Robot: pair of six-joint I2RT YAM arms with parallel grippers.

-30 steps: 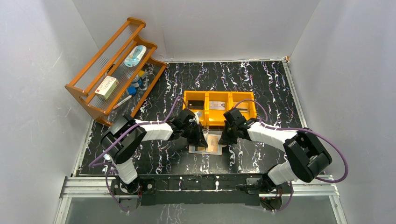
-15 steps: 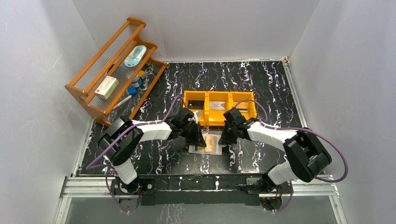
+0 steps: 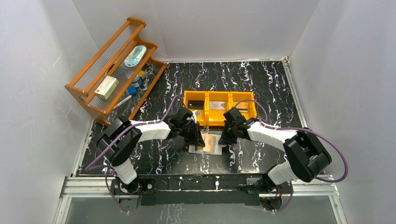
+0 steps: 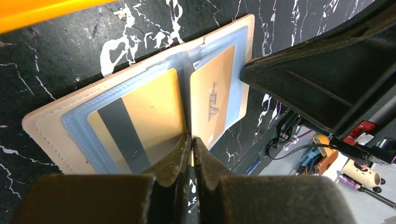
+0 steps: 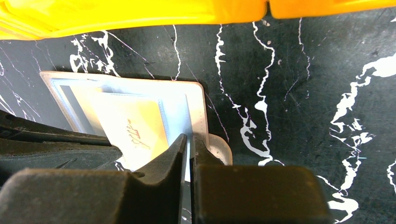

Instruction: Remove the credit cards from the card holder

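Black marbled tabletop (image 3: 261,84), glossy-sleeved tan card holder (image 4: 154,100) open, left tool (image 4: 191,140) clenched, right tool (image 5: 190,140) pinching its edge.

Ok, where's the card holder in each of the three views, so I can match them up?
Top external: card holder lies open, low centre, just in front of the orange tray.
Left wrist: it fills the left and middle, a gold card in each sleeve.
Right wrist: it sits left of centre.
Shared landmark: the orange tray, at the top of both wrist views.
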